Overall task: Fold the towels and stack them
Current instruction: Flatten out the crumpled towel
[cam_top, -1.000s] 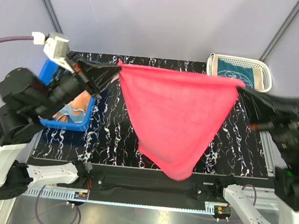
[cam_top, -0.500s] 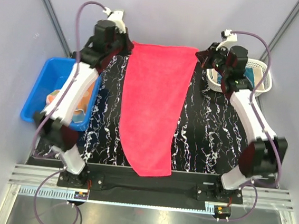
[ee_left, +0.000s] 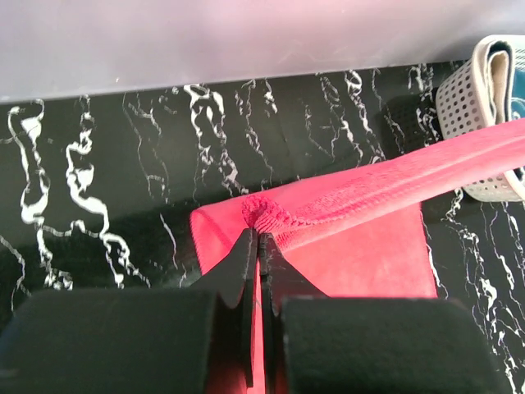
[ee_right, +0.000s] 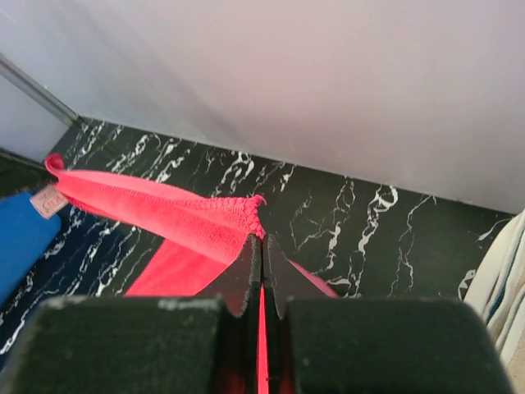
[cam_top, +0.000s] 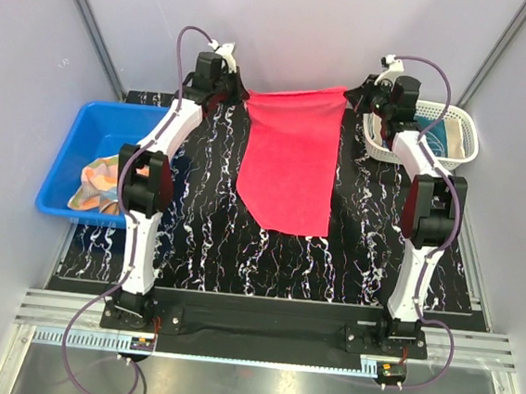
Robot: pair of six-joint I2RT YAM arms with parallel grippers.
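The pink-red towel (cam_top: 290, 158) is stretched between both grippers at the far edge of the table, its lower part lying on the black marbled table (cam_top: 203, 238). My left gripper (cam_top: 240, 98) is shut on the towel's far left corner (ee_left: 264, 215). My right gripper (cam_top: 355, 96) is shut on its far right corner (ee_right: 246, 209). The teal towel (cam_top: 437, 135) lies folded in the white basket (cam_top: 430, 109) at the far right. The orange-peach towel (cam_top: 101, 189) lies crumpled in the blue bin (cam_top: 73, 141) at the left.
The white basket also shows in the left wrist view (ee_left: 480, 107). The grey back wall stands just behind the grippers. The blue bin's corner shows in the right wrist view (ee_right: 20, 238).
Both arms have reached far back and lowered. The towel, first held up spread wide, now hangs narrower with its lower end laid on the table farther back.
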